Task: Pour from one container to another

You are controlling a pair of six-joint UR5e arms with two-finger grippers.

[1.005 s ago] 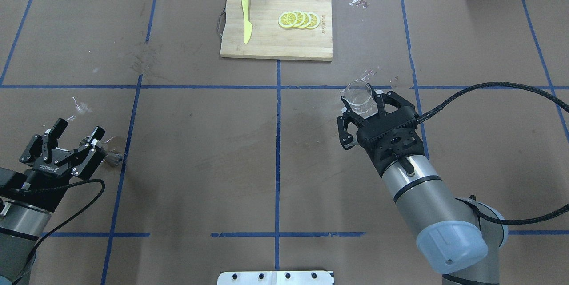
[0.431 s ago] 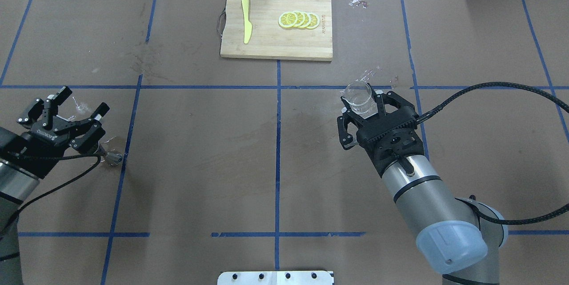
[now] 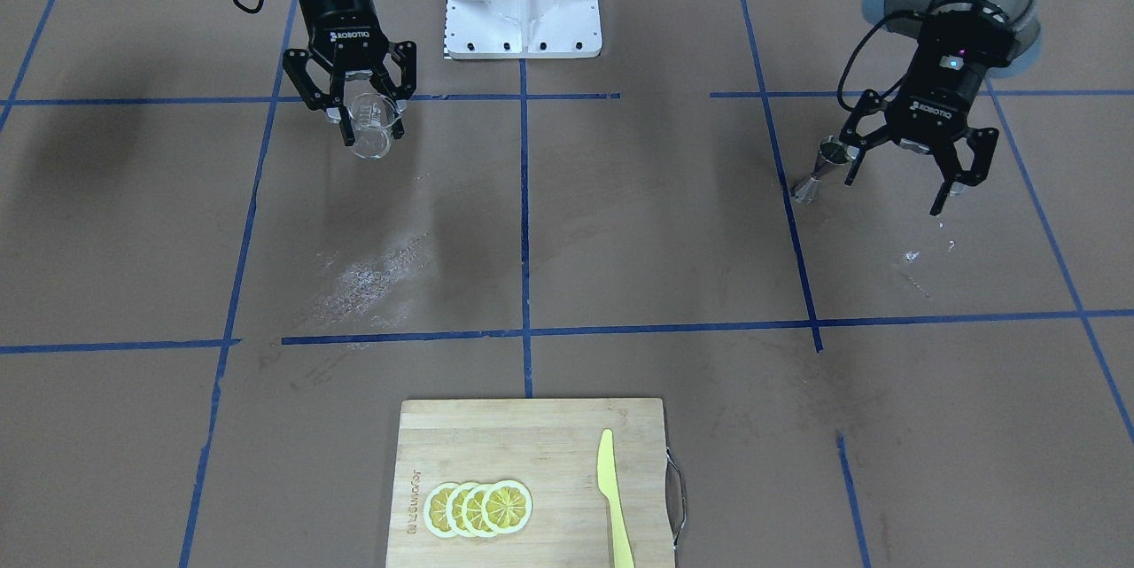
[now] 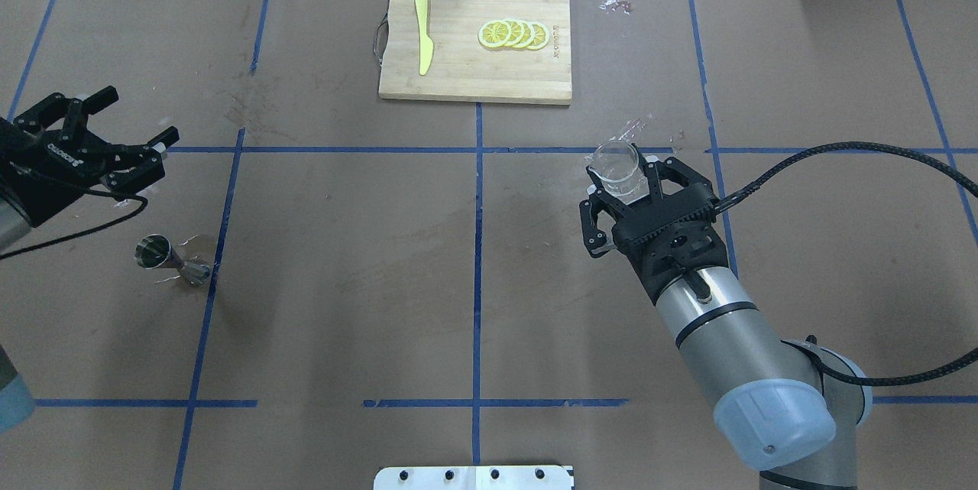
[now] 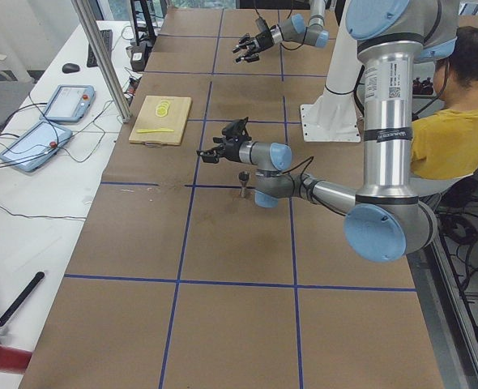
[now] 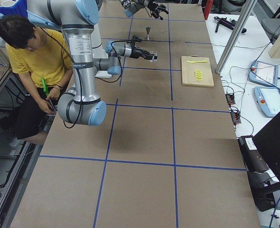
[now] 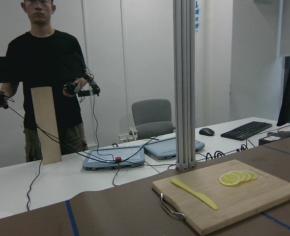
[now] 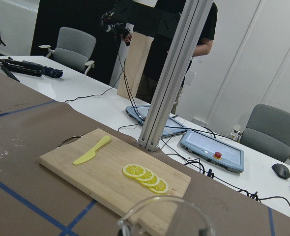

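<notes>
At the table's (image 4: 344, 245) far edge sits a cutting board (image 4: 475, 77) with a yellow knife (image 4: 422, 33) and lemon slices (image 4: 513, 34), well apart from both arms. Right gripper (image 4: 620, 178) pinches the glass cup (image 4: 617, 166), right of centre. Left gripper (image 4: 140, 115) hangs spread wide, with the jigger (image 4: 174, 262) upright near the left edge, apart from it. Brown paper with a blue tape grid covers the table; white desks with tablets (image 7: 114, 157) stand beyond.

Clear glass cup (image 4: 617, 165), shiny steel jigger (image 4: 170, 260), wooden board (image 4: 475, 43).

Right gripper (image 4: 623, 178) clasping glass cup (image 4: 617, 166), steel jigger (image 4: 174, 262) apparently upright on table (image 4: 344, 261), left gripper (image 4: 143, 114) spread nearby
</notes>
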